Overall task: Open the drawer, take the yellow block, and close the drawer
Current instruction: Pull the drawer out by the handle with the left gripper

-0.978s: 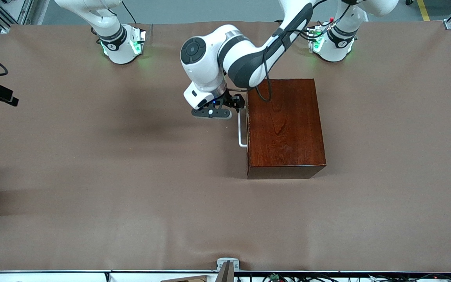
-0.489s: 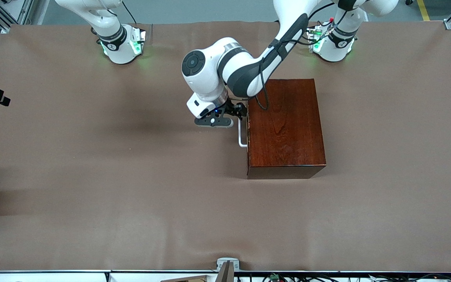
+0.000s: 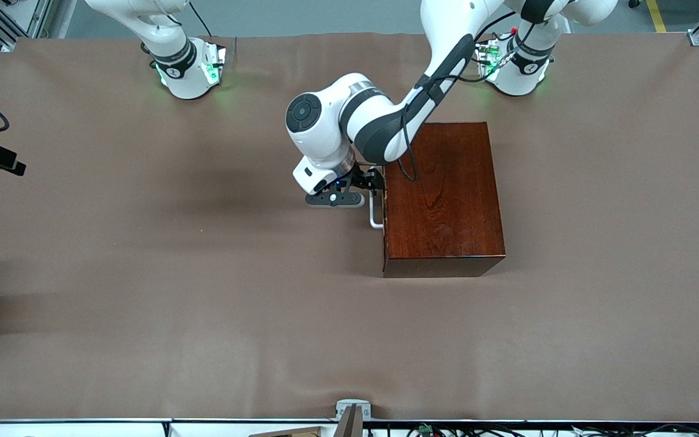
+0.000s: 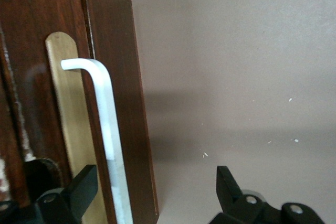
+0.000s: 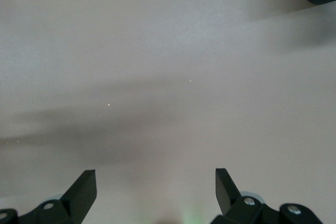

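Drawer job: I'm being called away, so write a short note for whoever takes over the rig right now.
Left gripper: open, fingers astride the white handle of the drawer, not yet closed on it.
Right gripper: open over bare table, arm waiting.
Drawer is shut in the wooden box; the yellow block is not visible.
Done: approach to the handle.
Left: grip, pull open, take block, close drawer.

The table (image 3: 143, 273) is seen from high above, facing the arms' bases. The drawer (image 4: 113, 129) handle, shared with that view, is viewed closely by the left wrist camera; bare table and a black round object by the right.
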Controlling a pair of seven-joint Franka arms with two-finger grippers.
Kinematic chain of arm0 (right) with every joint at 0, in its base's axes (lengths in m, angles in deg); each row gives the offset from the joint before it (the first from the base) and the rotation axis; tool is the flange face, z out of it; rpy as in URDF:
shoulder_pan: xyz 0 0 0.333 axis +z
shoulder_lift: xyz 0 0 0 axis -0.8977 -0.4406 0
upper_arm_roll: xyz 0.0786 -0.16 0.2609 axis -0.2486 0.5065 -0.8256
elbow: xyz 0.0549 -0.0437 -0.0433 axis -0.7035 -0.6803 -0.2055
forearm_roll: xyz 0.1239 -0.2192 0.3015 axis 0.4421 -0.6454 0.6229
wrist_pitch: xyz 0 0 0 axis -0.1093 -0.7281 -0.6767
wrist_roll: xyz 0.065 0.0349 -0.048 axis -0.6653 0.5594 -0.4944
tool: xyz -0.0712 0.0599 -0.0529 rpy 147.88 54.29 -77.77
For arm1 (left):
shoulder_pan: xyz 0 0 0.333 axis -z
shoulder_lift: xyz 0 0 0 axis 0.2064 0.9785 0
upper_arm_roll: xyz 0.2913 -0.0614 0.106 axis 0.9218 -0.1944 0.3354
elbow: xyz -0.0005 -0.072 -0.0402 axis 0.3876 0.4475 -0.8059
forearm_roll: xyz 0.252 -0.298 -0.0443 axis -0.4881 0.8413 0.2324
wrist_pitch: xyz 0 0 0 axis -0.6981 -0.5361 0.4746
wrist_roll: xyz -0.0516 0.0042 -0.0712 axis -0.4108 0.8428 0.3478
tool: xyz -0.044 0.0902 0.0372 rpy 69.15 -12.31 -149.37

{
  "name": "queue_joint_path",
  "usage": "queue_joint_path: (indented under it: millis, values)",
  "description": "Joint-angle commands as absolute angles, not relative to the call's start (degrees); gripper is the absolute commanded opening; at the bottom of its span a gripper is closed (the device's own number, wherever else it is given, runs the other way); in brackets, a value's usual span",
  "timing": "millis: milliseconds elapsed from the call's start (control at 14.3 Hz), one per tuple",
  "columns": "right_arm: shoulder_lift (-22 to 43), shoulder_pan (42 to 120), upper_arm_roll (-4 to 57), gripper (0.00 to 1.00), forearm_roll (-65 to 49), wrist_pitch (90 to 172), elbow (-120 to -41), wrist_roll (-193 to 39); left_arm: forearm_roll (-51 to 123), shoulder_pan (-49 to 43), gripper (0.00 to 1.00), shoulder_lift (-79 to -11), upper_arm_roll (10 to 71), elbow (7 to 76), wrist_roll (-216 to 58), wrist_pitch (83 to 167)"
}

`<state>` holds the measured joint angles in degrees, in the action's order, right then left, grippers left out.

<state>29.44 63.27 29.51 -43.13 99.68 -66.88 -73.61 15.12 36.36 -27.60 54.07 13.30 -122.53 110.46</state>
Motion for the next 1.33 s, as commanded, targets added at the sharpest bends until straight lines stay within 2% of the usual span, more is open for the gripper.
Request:
queue_joint_path:
  millis: [0, 1258]
  values:
    - [28.5, 63.4, 29.3, 1.00, -39.8, 99.7, -66.3, -73.2, 13.8, 37.5, 1.00, -25.8, 54.3, 11.9, -124.7, 111.6]
    - [26.7, 64.5, 29.2, 1.00, -38.6, 100.7, -66.3, -70.3, 12.5, 37.7, 1.00, -25.3, 55.7, 12.4, -129.7, 110.1]
